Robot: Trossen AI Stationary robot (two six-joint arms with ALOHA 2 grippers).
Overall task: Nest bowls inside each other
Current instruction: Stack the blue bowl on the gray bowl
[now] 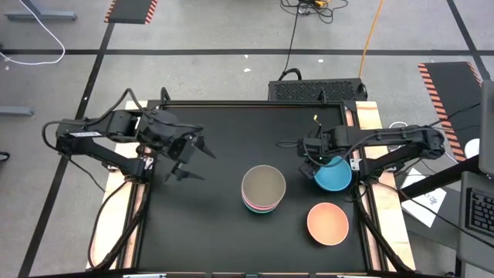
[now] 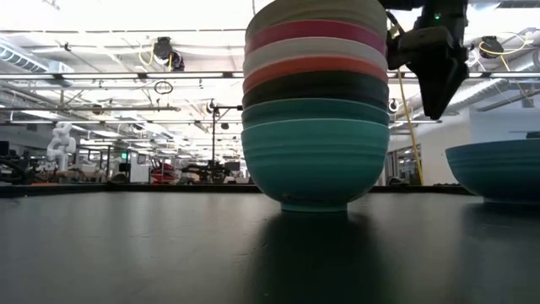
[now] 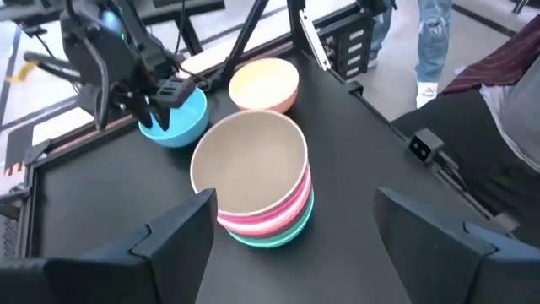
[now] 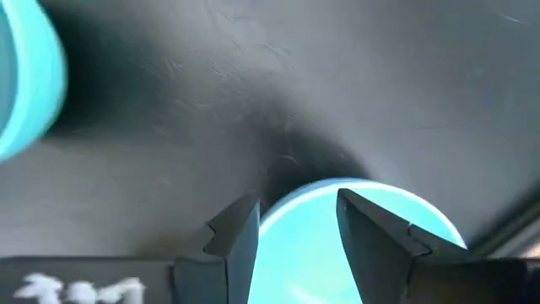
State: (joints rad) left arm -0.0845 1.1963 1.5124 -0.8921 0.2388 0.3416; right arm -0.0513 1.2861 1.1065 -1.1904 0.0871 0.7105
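Bowls, small, round, plain: your stack (image 1: 263,188) sits mid-table, grey-brown bowl on top, turquoise at the base, built centrally so either arm can reach it. Blue bowl (image 1: 333,174) stands loose at your right edge; peach-orange bowl (image 1: 328,223) just beside it, nearer the front. Right gripper (image 1: 316,157) hovers above the blue bowl, jaws part-open, not visibly clamping; likely the next pick. Left gripper (image 1: 193,158) hovers wide open, empty, well apart from the stack.

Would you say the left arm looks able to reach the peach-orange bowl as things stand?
Probably yes, with a detour: the stack of bowls sits between the open left gripper and the peach-orange bowl, which otherwise stands alone.
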